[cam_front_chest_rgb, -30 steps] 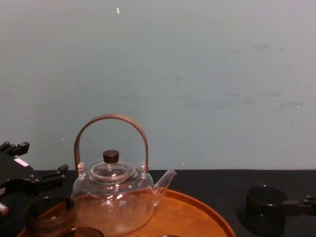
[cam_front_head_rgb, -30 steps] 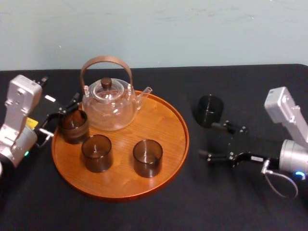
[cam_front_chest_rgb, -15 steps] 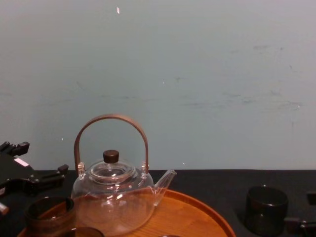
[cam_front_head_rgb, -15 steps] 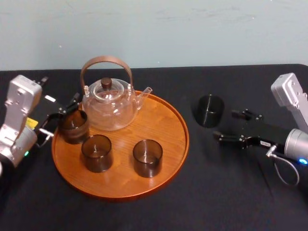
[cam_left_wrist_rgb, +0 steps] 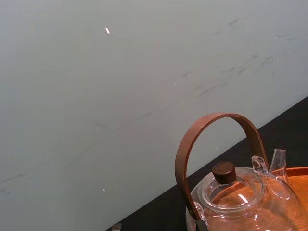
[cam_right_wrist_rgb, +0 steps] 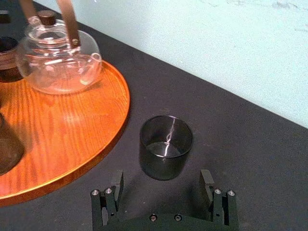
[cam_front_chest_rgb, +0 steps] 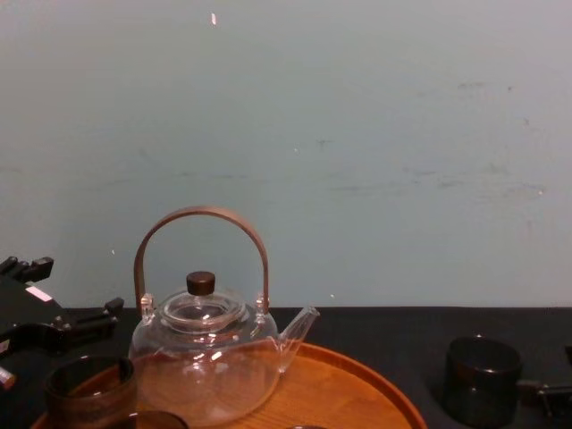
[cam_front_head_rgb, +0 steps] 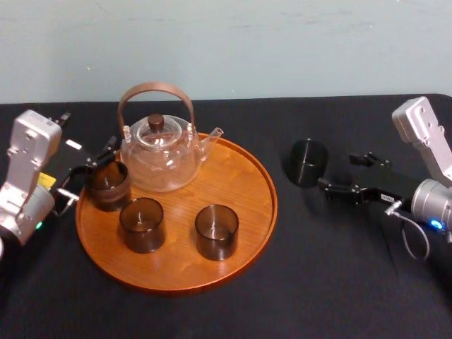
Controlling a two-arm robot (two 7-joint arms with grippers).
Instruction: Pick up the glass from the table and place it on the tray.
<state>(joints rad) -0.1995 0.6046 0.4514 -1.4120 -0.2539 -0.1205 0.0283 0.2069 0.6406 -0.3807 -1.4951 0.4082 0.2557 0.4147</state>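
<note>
A dark smoky glass (cam_front_head_rgb: 307, 162) stands upright on the black table (cam_front_head_rgb: 339, 282), to the right of the round wooden tray (cam_front_head_rgb: 267, 212). My right gripper (cam_front_head_rgb: 337, 171) is open just to the glass's right and points at it. In the right wrist view the glass (cam_right_wrist_rgb: 166, 147) stands just ahead of the two spread fingers (cam_right_wrist_rgb: 109, 195), not between them. The chest view shows the glass (cam_front_chest_rgb: 483, 380) low on the right. My left gripper (cam_front_head_rgb: 85, 176) hovers at the tray's left edge beside another dark glass (cam_front_head_rgb: 107, 185).
On the tray stand a clear glass teapot (cam_front_head_rgb: 159, 152) with a brown arched handle and three dark glasses, two of them (cam_front_head_rgb: 142, 224) (cam_front_head_rgb: 216, 231) near the front. Bare tray wood shows on its right half. A pale wall closes off the table's far edge.
My right gripper has drawn back from the table in front of the glass, swung toward the far side, and now faces the glass from the right. Glass and left arm have not moved.
</note>
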